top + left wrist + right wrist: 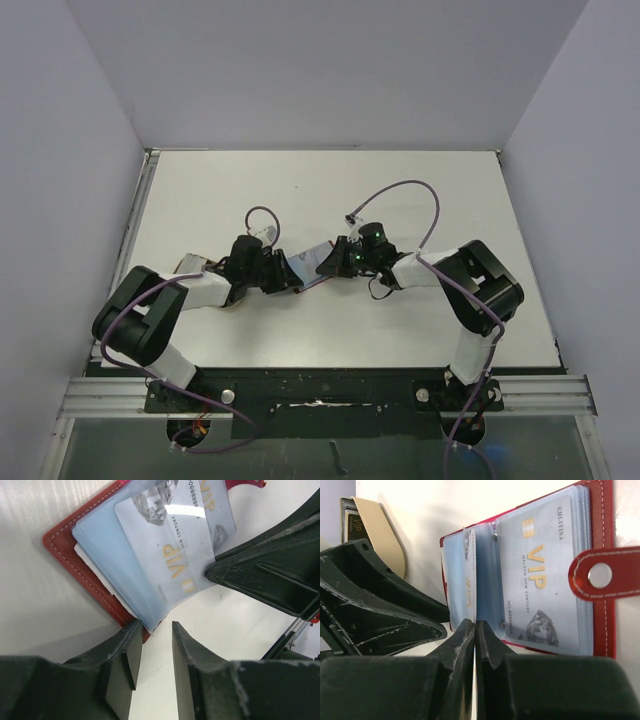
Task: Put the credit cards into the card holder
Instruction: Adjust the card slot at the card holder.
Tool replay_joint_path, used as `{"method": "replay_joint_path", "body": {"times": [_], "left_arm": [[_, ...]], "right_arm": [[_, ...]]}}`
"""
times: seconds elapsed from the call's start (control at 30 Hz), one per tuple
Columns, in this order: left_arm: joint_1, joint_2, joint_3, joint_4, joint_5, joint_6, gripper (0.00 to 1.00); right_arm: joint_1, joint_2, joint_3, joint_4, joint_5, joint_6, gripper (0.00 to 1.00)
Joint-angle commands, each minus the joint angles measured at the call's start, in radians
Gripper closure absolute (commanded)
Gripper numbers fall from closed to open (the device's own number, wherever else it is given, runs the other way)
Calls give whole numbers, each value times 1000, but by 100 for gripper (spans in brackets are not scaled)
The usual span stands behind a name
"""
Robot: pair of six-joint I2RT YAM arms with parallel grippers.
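Note:
The red card holder (605, 510) lies open on the table between both arms, blue sleeves showing (60, 545). It also shows in the top view (310, 266). One pale VIP credit card (540, 580) sits in its right-hand sleeve, by the snap tab (600, 575). My right gripper (475, 625) is shut on a second pale blue VIP card (170, 545), held edge-on over the left half (469, 565). My left gripper (152, 635) is open, its left finger (131, 647) touching the holder's near corner.
A tan oval dish (385, 535) stands just behind the left gripper (395, 615), with a dark card (350, 522) in it. It shows faintly in the top view (190, 264). White walls enclose the table on three sides.

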Motion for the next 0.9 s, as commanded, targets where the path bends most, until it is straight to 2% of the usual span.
{"method": "replay_joint_path", "body": {"times": [0.0,0.37,0.87], "left_arm": [[23,-25,38,-41,-77,23,70],[36,-50,37,-35,-159,19,67],[36,-95,37,-3,-221,40,67]], "right_arm": [[-7,22,53,-24,-44,-47,100],[-12,45,78,-50,-70,-58,100],[-30,39,69,-2,-58,-7,100]]}}
